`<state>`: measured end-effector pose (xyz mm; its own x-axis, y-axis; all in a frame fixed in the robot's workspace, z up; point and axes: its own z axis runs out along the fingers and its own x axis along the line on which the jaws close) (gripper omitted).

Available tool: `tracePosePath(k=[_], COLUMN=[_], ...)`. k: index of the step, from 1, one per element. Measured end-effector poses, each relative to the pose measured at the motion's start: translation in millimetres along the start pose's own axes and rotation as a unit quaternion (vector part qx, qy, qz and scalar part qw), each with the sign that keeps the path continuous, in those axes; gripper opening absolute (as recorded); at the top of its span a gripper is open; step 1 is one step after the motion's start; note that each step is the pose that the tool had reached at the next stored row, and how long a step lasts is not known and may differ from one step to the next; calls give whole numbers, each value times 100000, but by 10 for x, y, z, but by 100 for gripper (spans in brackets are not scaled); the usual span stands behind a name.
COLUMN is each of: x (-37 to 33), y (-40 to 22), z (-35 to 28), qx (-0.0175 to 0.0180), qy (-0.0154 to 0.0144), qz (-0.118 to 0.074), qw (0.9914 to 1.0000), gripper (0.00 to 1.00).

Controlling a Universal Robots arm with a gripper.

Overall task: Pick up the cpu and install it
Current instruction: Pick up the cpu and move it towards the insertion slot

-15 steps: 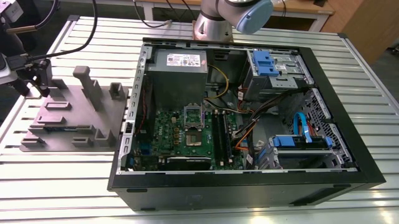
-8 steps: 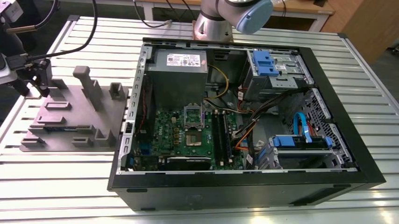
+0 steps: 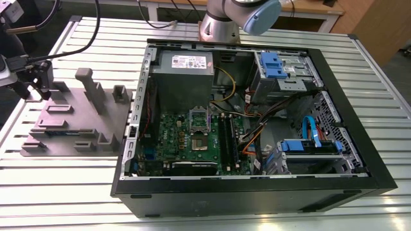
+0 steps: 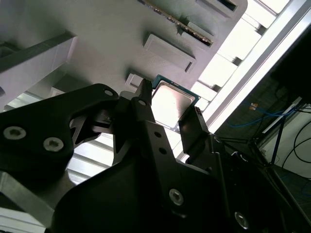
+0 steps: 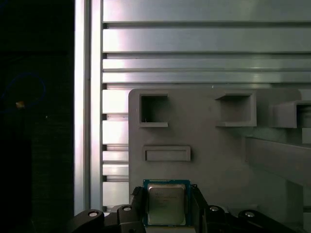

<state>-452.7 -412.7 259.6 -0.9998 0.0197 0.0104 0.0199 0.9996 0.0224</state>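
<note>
The pincer clamps the cpu by two opposite edges, probably to spare its contacts, at the grey holder on the surface, at the exterior view's left of the computer case.

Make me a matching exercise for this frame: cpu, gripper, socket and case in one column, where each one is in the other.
Things:
1. cpu
2. gripper
3. socket
4. case

Places:
A. on the green board
B. lying open on the slatted table
C. in the gripper's fingers, above the grey fixture
D. at the cpu, over the fixture

Pairs: 1-C; 2-D; 3-A; 4-B
</note>
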Motion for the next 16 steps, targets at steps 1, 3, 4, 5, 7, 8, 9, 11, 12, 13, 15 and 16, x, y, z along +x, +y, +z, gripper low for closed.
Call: tracePosePath(k=[1, 3, 4, 5, 7, 8, 9, 11, 12, 13, 15, 16], x=[0, 0, 0, 0, 0, 0, 0, 0, 0, 0, 0, 0], y=[0, 0, 0, 0, 0, 0, 0, 0, 0, 0, 0, 0], z=[-1, -2, -3, -3, -3, -3, -3, -3, -3, -3, -3, -3], qx=[16, 51, 77, 103, 151, 194, 243, 335, 393, 445, 568, 627], qy=[-5, -4, 0, 1, -5, -2, -6, -5, -7, -11, -12, -11], qz=[-2, -1, -1, 0, 2, 3, 1, 4, 2, 5, 5, 4], qw=[100000, 100000, 100000, 100000, 100000, 100000, 100000, 99999, 99999, 99999, 99998, 99998], gripper=[47, 47, 47, 47, 47, 47, 47, 47, 47, 47, 47, 47])
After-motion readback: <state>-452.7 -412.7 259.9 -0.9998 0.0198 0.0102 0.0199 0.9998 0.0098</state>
